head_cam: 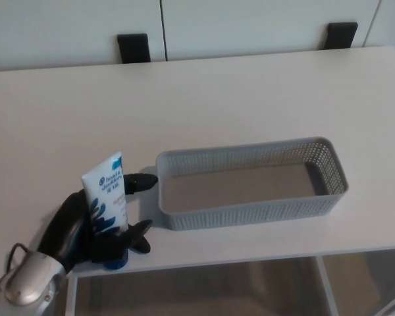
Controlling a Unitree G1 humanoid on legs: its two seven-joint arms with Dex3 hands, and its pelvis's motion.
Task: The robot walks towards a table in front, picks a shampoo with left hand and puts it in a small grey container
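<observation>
Left hand (85, 234) grasps the shampoo (106, 187), a white tube with blue lettering, held nearly upright with its blue cap downward. It is at the front edge of the white worktop (217, 99), just left of the grey mesh container (250, 214). The right hand is out of view.

- My left arm (26, 283) runs off the bottom-left corner; I see only forearm and wrist.
- The left hand (76, 227) covers the lower part of the shampoo tube (104, 181); its small print blurs beyond reading.
- The table (250, 99) is cropped at both sides.
</observation>
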